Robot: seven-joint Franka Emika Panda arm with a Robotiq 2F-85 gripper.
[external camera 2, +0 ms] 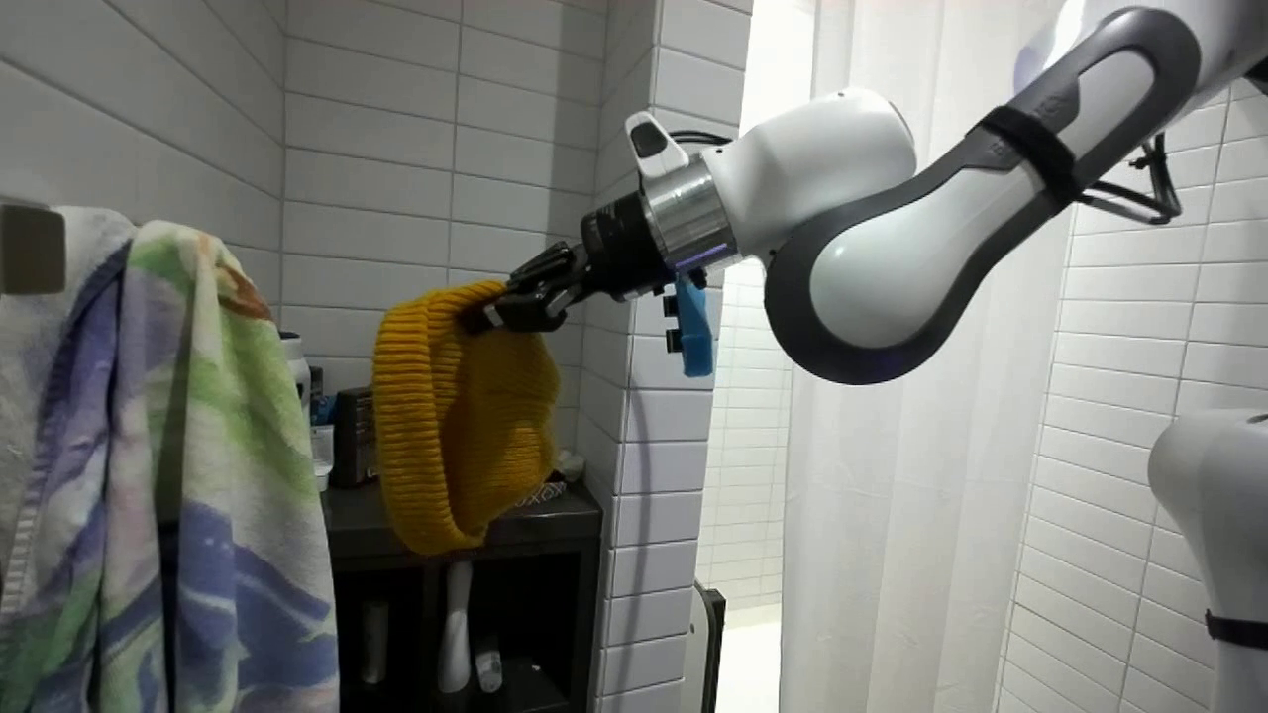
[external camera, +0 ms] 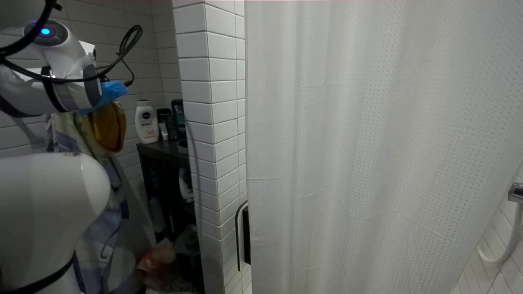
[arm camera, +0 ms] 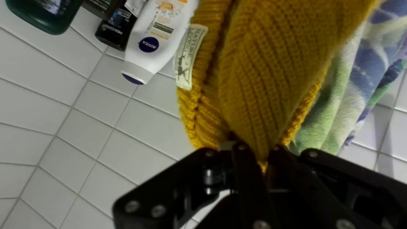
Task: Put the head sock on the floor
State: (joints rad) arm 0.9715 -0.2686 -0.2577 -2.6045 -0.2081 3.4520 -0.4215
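So gripper [arm camera: 258, 150] pinches head sock [arm camera: 273, 70] — label [arm camera: 190, 57] legible, wrist view only

Head sock [external camera 2: 495, 416] in pincer [arm camera: 257, 147]; in an exterior view, right of towel [external camera 2: 248, 446] and in front of shelf unit [external camera 2: 570, 520]. Bottle [external camera: 146, 128] on shelf unit. In both exterior views: pillar [external camera: 216, 122] right of shelf unit, curtain [external camera: 367, 143] right of pillar.

White tiled walls [external camera 2: 376, 178], dark shelf unit [external camera 2: 545, 530] in dim light, white shower curtain [external camera: 367, 143]
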